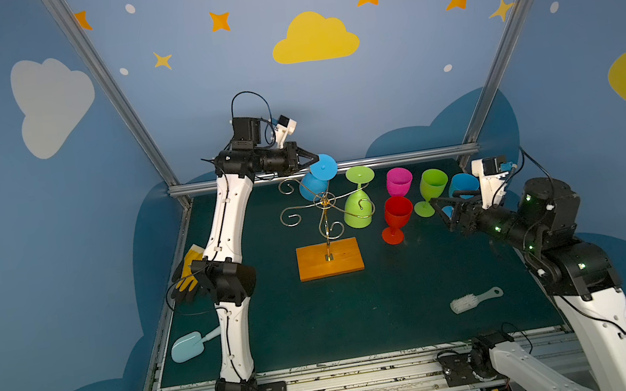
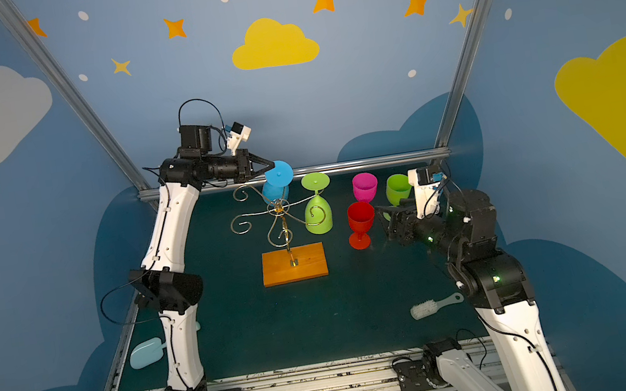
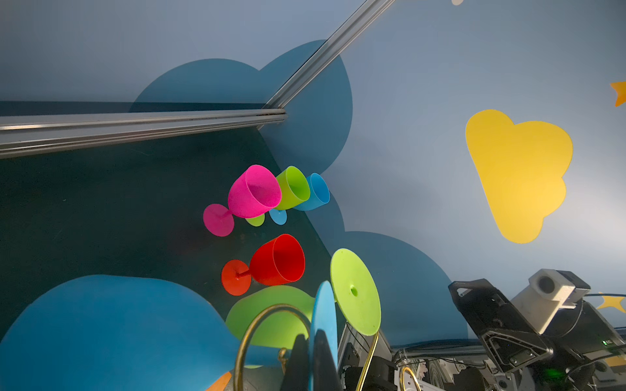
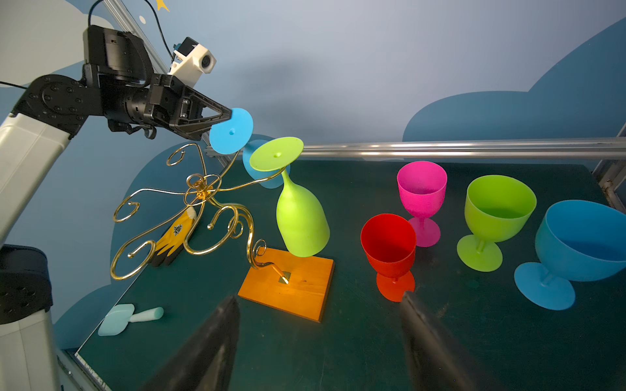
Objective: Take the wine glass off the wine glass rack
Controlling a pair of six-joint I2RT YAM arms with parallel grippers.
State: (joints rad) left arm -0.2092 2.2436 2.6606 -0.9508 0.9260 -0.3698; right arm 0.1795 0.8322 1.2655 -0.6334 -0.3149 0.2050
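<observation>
While the left fingers (image 4: pixel 229 115) are pinched shut on the rim of the blue wine glass's (image 1: pixel 323 167) round foot, the glass hangs inverted and tilted, bowl down, at the far side of the wine glass rack (image 4: pixel 200 190).
- Blue bowl sits just behind the rack's hub in both top views. I cannot tell whether the stem is still seated in a spiral arm.
- The rack stands upright on its orange base (image 1: pixel 329 262), mid-surface (image 1: pixel 363 315).
- A green wine glass (image 4: pixel 301 220) hangs inverted from the arm on the rack's right, its foot resting on the wire.
- Four glasses stand upright to the right of the rack: red (image 1: pixel 397 211), pink (image 1: pixel 399 181), green (image 1: pixel 432 183) and blue (image 1: pixel 463 184).
- The right fingers (image 4: pixel 213 338) are spread wide and hold nothing, high over the surface in front of the standing glasses.
- A white brush (image 1: pixel 474 300) lies near the front right.
</observation>
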